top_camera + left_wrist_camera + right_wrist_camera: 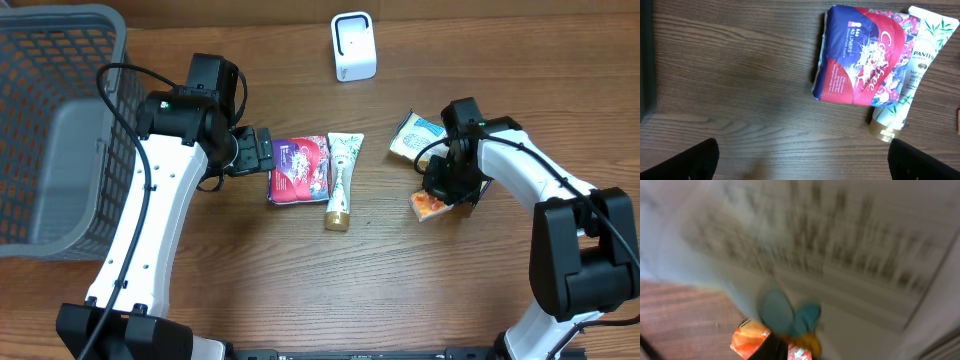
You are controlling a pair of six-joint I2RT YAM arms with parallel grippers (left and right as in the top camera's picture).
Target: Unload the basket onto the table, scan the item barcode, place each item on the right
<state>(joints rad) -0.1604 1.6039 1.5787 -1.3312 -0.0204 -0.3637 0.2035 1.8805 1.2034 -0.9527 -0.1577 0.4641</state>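
Note:
My right gripper (457, 188) is down at the right of the table, jaws drawn in on a white, blue and yellow packet that is tilted up. That packet fills the blurred right wrist view with rows of print. An orange packet (428, 205) lies just under it, and one dark finger (771, 349) shows over the orange packet (745, 340). The white scanner (353, 47) stands at the back centre. My left gripper (262, 152) hangs open beside a red liner pack (299, 169), nothing between its fingertips (695, 160).
A Pantene tube (341, 180) lies against the red pack's right side. The white, blue and yellow packet (416, 135) sticks out behind my right gripper. A grey mesh basket (60, 130) takes up the left edge of the table.

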